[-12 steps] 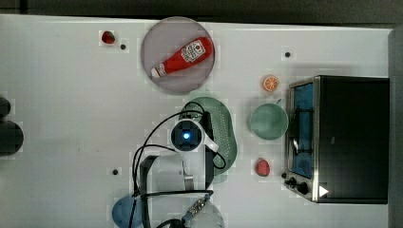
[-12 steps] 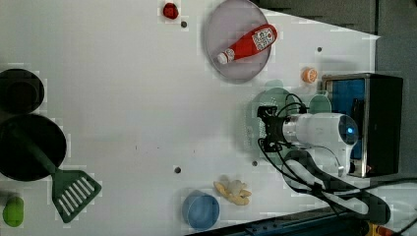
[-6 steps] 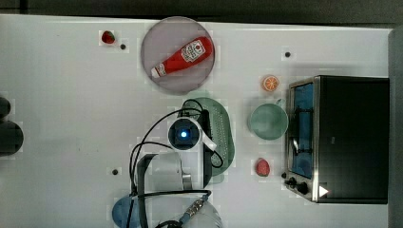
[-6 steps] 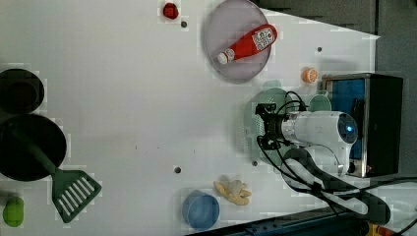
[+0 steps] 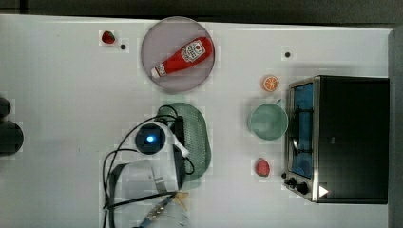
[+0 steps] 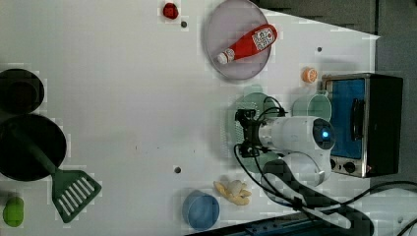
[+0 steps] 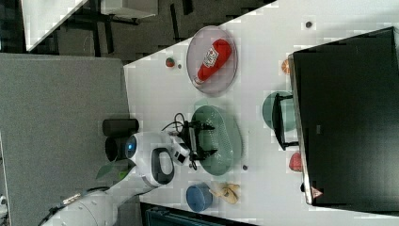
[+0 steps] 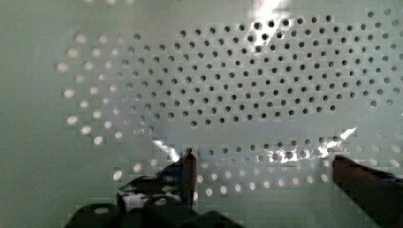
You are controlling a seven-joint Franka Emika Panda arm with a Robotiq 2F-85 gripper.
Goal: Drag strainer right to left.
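Best bet: press the wide-open, empty gripper point(image 8: 261, 164) down inside the strainer point(image 5: 196, 137), mid-worktop point(image 5: 71, 118) below the grey plate point(image 5: 157, 42), then slide steadily toward the top view's left. Plate holding a ketchup bottle point(image 5: 183, 57); strainer empty; mint cup point(image 5: 268, 121) looking empty too.

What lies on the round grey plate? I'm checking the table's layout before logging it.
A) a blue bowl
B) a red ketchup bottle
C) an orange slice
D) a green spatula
B: the red ketchup bottle lies on its side on the grey plate, seen in the top view above the strainer.
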